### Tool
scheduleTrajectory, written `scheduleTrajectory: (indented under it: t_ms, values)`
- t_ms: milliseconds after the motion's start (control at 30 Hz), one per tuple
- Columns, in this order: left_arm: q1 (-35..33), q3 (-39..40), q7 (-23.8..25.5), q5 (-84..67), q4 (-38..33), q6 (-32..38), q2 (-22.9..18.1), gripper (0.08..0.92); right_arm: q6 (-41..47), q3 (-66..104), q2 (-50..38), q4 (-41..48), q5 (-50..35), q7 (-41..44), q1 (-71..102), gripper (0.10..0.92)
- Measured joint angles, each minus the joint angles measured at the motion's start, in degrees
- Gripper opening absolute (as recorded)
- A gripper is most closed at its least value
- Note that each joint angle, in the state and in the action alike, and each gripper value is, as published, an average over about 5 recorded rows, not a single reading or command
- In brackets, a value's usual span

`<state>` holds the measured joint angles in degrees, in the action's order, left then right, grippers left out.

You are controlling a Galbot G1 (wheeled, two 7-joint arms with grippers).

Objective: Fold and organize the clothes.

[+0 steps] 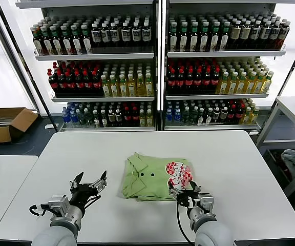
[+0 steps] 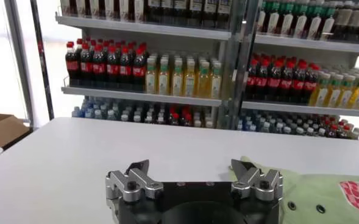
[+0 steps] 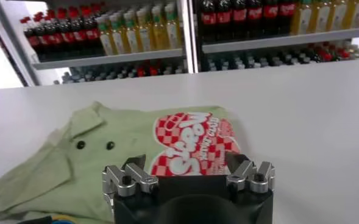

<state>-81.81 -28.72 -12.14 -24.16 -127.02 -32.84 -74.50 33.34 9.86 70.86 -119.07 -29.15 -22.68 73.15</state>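
Shirt (image 1: 155, 176) folded, red-checkered print (image 3: 191, 143) lettering unreadable.

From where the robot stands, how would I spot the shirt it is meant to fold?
Look at the big white table in front of the drinks shelves. Near its middle lies a light green shirt, already folded into a rough square. Its collar, two dark buttons and red-and-white checkered print set it apart.
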Motion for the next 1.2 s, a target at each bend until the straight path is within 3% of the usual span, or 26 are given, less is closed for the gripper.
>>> scheduleTrajectory:
  t_ms: [700, 1200]
  values:
    - [-0.8, -0.1, 0.8, 0.4, -0.1, 0.9, -0.4, 0.823, -0.2, -2.9, 0.6, -0.5, 3.2, -0.4, 0.5, 0.823]
    - [-0.4, -0.2, 2.5, 4.9, -0.6, 13.8, -2.9, 0.823, -6.3, 11.8, -0.4, -4.4, 10.2, 2.0, 3.4, 0.823]
